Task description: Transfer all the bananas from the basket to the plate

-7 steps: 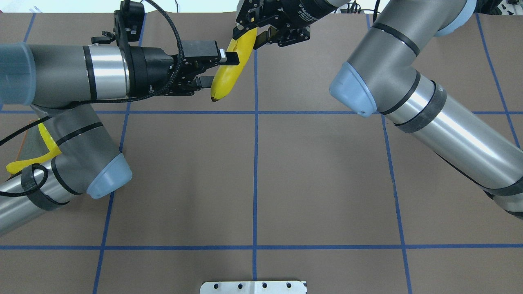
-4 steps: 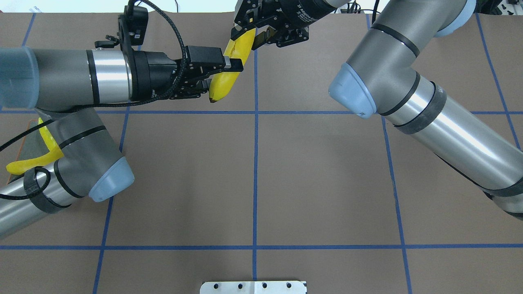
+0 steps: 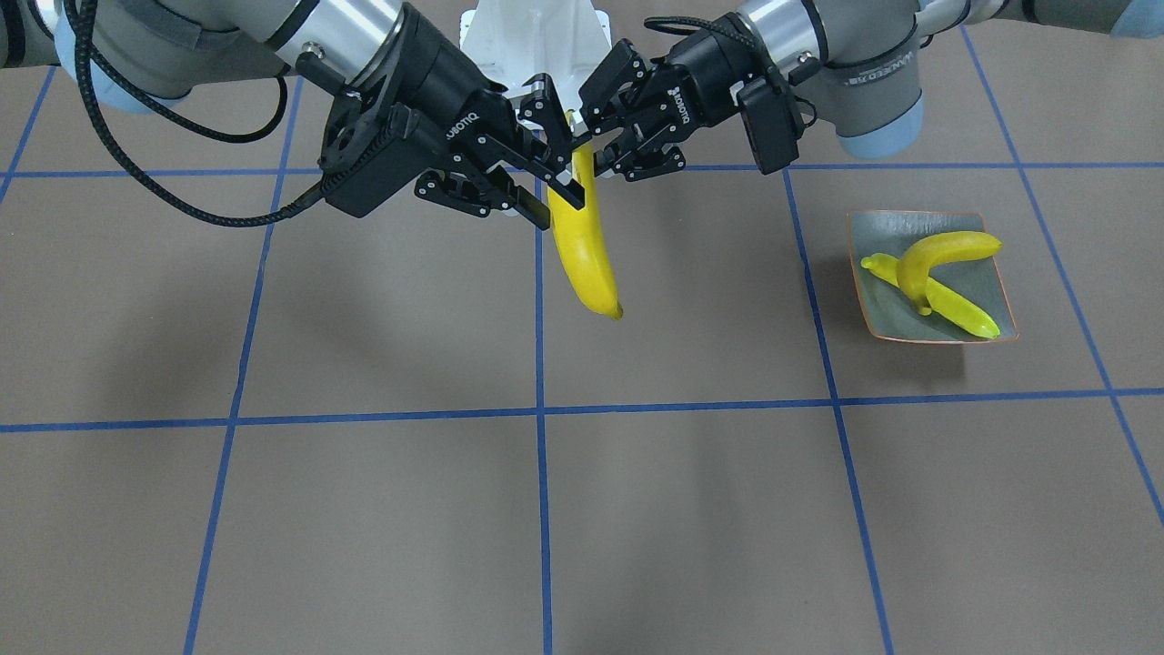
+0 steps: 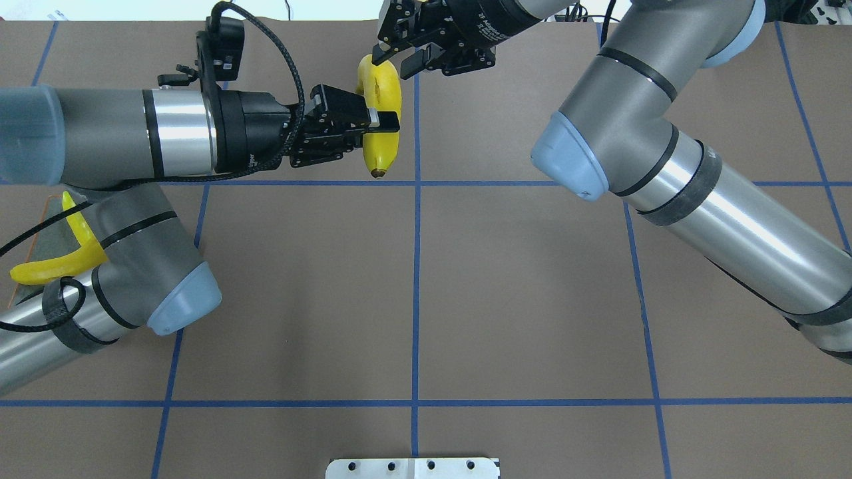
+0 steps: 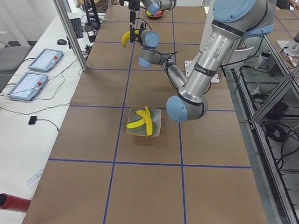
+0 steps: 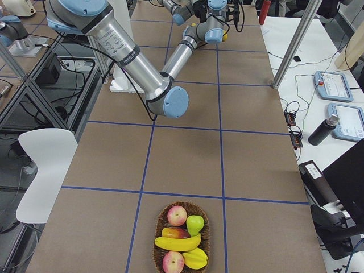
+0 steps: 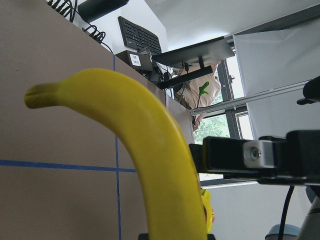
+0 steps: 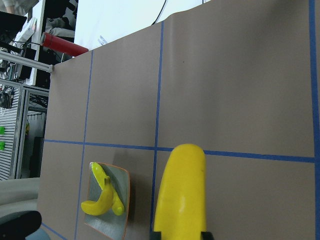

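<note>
My left gripper (image 4: 377,133) is shut on the middle of a yellow banana (image 4: 381,150) and holds it above the table at the far centre, dark tip down. The banana also shows in the front-facing view (image 3: 587,264). My right gripper (image 4: 398,58) is open at the banana's stem end, its fingers apart and no longer clamping it. Two bananas (image 3: 946,250) lie crossed on the grey-green plate (image 3: 896,318) on my left side. One more banana (image 6: 178,243) lies in the wicker basket (image 6: 207,242) at the table's right end.
The basket also holds apples (image 6: 177,215), a green pear (image 6: 195,224) and another yellow fruit (image 6: 196,259). My left elbow hangs over part of the plate (image 4: 41,229). A white mounting plate (image 4: 413,468) sits at the near edge. Blue tape lines grid the brown table.
My left gripper has shut on the banana. The right gripper's fingers have come off its top end. The banana has swung from slanted to hanging nearly straight.
</note>
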Motion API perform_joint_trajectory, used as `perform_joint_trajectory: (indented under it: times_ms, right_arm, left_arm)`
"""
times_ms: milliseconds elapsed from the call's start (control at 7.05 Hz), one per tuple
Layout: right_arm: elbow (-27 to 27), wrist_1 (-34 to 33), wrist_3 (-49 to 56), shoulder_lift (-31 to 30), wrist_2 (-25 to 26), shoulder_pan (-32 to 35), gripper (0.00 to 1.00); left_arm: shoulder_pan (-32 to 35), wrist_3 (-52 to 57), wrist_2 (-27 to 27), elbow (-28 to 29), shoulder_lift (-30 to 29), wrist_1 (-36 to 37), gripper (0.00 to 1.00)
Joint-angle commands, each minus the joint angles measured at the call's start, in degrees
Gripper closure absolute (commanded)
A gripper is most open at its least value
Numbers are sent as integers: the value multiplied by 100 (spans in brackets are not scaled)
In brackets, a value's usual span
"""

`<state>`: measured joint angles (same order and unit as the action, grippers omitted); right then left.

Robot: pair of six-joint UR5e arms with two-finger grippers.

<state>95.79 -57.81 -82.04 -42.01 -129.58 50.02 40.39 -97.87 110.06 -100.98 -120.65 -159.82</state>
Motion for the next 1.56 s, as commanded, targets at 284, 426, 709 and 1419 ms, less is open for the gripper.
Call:
perform_joint_trajectory:
  times_ms: [284,426,709,1419]
  right_arm:
    - [89,68,144,-437,117,366,0]
    - [98,59,623,-805,91,533,0]
    - [63,33,1346,-1291,108,727,0]
    - [98,-1431,4144,-2160,-67,1614,0]
  left_arm:
    - [39,563,-2,-315,1292,-41,100]
    - [83,1316,7,-543,2012,-50,100]
    - [206,3265,303,-764,3078,-76,100]
    - [942,7477,980,-625,4803,-603,100]
